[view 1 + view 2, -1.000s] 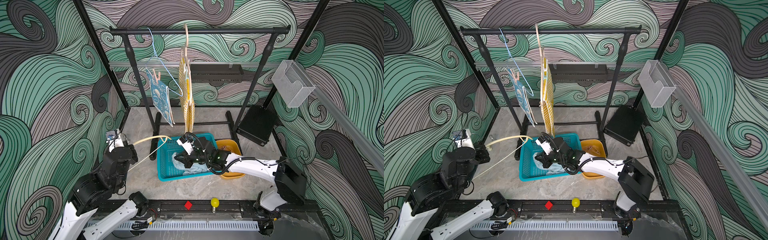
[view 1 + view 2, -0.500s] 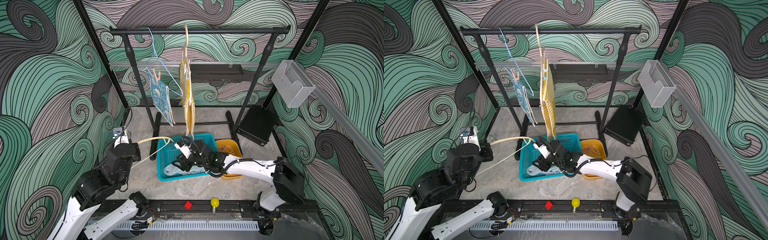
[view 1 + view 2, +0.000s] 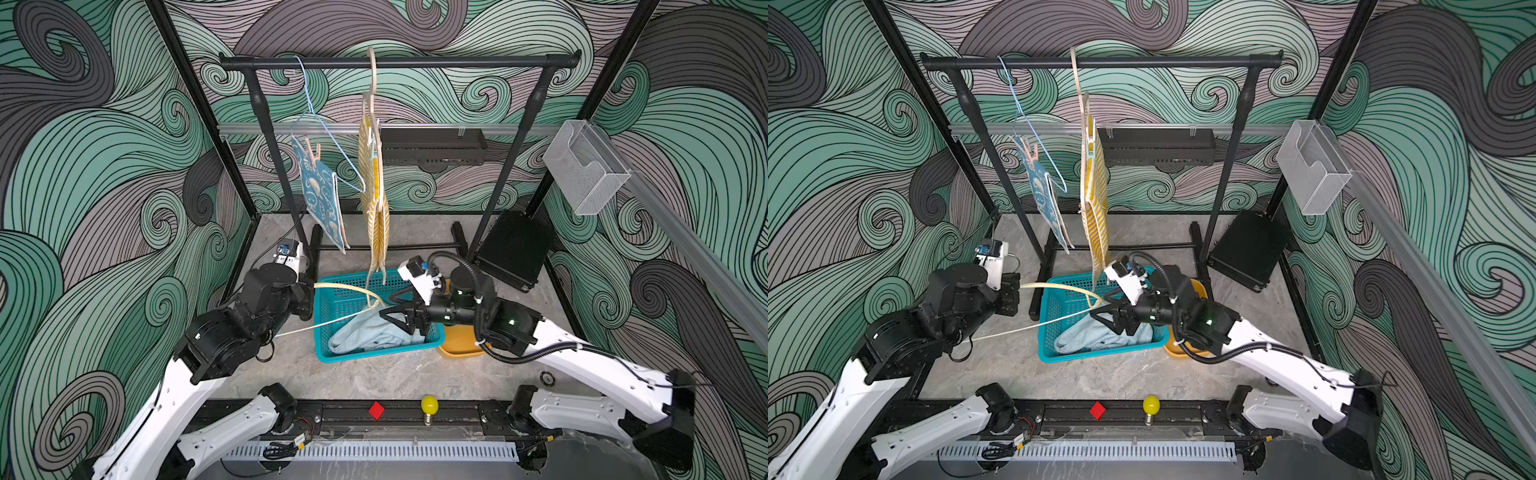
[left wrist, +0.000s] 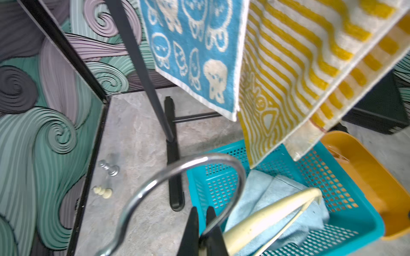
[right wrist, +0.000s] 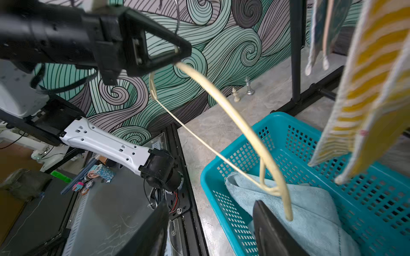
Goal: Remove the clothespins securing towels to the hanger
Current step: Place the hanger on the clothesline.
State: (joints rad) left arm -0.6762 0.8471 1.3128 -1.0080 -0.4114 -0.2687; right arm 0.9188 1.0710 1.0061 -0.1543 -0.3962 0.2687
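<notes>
My left gripper is shut on the metal hook of a cream hanger, whose far end rests over the teal basket. My right gripper is open just above the pale-blue towel, which lies loose in the basket; nothing is between its fingers. On the rack, a teal bunny towel hangs from a blue wire hanger, held by pink clothespins. A yellow striped towel hangs on a wooden hanger beside it.
The teal basket stands under the rack bar, with an orange tub to its right. Two chess pieces stand by the left wall. A black box leans at back right. A red block and yellow bulb sit on the front rail.
My right gripper has opened and let go of the pale-blue towel, which now lies in the basket. My left arm has carried the cream hanger a little to the right, further over the teal basket.
</notes>
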